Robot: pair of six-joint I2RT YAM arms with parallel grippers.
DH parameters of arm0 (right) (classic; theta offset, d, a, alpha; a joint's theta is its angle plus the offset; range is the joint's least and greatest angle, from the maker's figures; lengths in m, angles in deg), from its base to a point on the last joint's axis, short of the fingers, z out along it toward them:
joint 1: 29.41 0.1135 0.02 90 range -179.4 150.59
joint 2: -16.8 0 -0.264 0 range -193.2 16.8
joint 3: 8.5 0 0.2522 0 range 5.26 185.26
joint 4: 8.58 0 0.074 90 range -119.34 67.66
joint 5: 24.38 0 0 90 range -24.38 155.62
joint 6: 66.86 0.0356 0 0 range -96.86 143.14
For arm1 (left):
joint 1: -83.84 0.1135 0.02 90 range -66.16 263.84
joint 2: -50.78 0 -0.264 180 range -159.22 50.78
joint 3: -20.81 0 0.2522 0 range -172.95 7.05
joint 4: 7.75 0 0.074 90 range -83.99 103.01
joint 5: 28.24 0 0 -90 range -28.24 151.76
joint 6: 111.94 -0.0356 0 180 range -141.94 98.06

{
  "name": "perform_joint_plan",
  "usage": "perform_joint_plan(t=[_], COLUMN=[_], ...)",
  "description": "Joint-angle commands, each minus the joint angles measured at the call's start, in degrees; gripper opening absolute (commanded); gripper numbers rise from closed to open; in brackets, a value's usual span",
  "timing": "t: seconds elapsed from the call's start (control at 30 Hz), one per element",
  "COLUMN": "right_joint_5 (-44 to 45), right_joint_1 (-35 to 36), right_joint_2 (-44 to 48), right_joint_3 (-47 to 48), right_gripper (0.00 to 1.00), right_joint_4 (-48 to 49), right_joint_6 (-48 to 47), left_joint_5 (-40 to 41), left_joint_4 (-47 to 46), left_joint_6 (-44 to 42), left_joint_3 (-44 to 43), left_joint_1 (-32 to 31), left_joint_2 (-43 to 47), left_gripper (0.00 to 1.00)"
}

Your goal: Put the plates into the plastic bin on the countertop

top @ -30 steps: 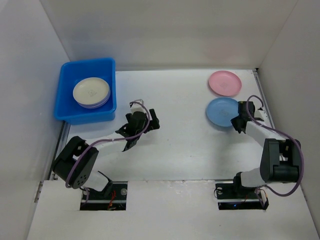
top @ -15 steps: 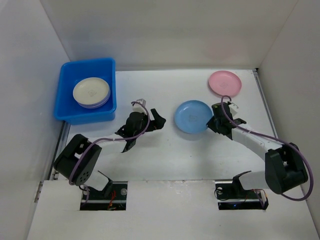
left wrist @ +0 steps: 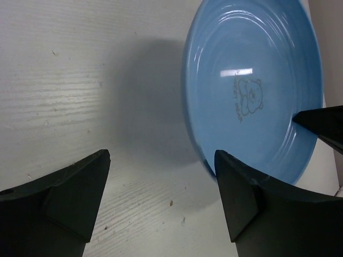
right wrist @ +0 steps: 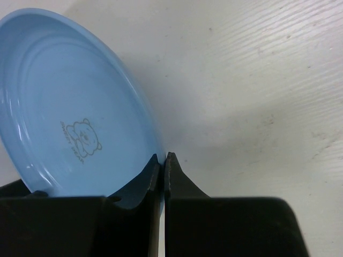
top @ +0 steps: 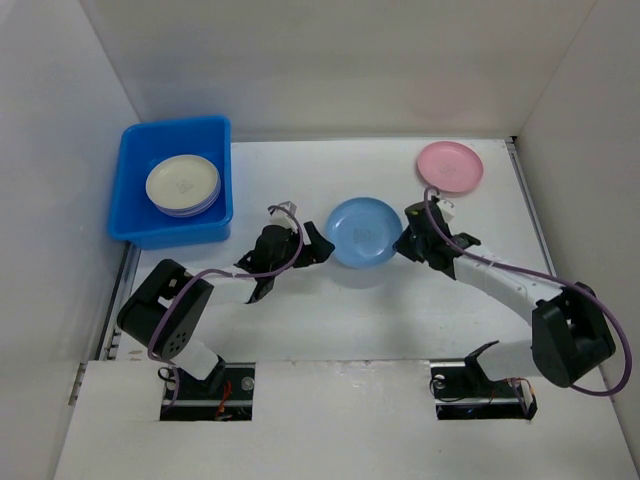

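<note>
From the overhead camera I see the right gripper (top: 408, 240) clenched on the rim of the blue plate (top: 363, 232), at the plate's right side. On its wrist camera the two fingers are pinched together with only the thin rim between them, and the plate's bowl with its little bear print faces the lens. The plate sits over the middle of the desk (top: 400, 320). It is tilted and looks lifted, with a soft shadow on the surface below it.

My left gripper (top: 310, 248) is just at the plate's left side, released, with its jaws standing well apart. On the left wrist camera, the plate's near rim lies in the gap between the fingers, close by the right-hand finger (left wrist: 241, 203). I can't tell whether that finger touches it. A tip of the right gripper shows at the plate's far edge in that view.

The pink plate (top: 450, 166) lies flat at the back right of the desk, apart from both arms. The bin (top: 130, 160) stands at the back left by the wall. Inside it, a cream plate (top: 182, 183) tops a small stack, and a lilac edge shows beneath.
</note>
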Motion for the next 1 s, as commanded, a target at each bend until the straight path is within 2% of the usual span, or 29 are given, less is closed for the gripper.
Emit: perform_joint_plan(t=[0.0, 0.2, 0.27, 0.37, 0.53, 0.97], right_joint_5=[-0.86, -0.68, -0.42, 0.19, 0.37, 0.37], right_joint_1=[1.96, 4.33, 5.03, 5.39, 5.39, 6.18], right_joint_2=[-0.73, -2.57, -2.84, -3.19, -3.63, -3.80], right_joint_3=[3.77, 5.00, 5.35, 5.53, 5.09, 5.44], right_gripper=[0.02, 0.03, 0.03, 0.03, 0.04, 0.05], right_joint_4=[2.83, 2.65, 2.56, 2.30, 2.30, 2.30], right_joint_6=[-0.04, -0.57, -0.83, -1.10, -1.10, -1.54], left_joint_5=[-0.92, -0.66, -0.66, -0.48, -0.48, -1.01], left_joint_4=[-3.33, -3.42, -3.42, -3.42, -2.89, -0.26], left_joint_6=[0.38, 0.47, 0.56, 0.91, 1.17, 0.91], left_joint_3=[-1.18, -0.83, -0.83, -0.57, -0.65, -2.06], left_joint_1=[0.30, 0.73, 1.00, 1.35, 1.79, 1.26], left_joint_2=[0.51, 0.86, 1.04, 1.21, 1.21, 0.60], left_gripper=[0.76, 0.69, 0.63, 0.46, 0.28, 0.02])
